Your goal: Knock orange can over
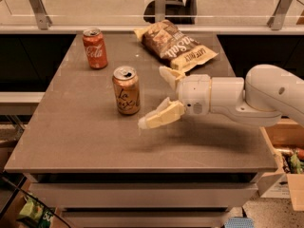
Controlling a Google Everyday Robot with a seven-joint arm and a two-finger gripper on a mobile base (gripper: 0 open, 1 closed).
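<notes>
Your orange can (126,90) stands upright near the middle of the table (71,132). The gripper (152,97) hangs just to the right of the can, low over the tabletop. Its two fingers are spread wide and hold nothing. The nearer finger (164,118) reaches closest to the can's foot, but you can see a gap there, so nothing is touching yet.

For the step in hand, push leftward into the can. That low finger would probably meet the can near its base and only slide it, so lift a little first. Meet the can on its upper half and it should tip. Carry the push through, since a light tap may only rock it.

Nothing lies between the gripper and the can. The red Coca-Cola can (95,48) stands behind and left of the orange can, well apart and off a straight leftward push. The chip bag (178,45) lies behind and right of the can, close behind the far finger (170,75), so don't drift backward. Left of the can the tabletop is bare, and a fallen can may roll toward that edge.
</notes>
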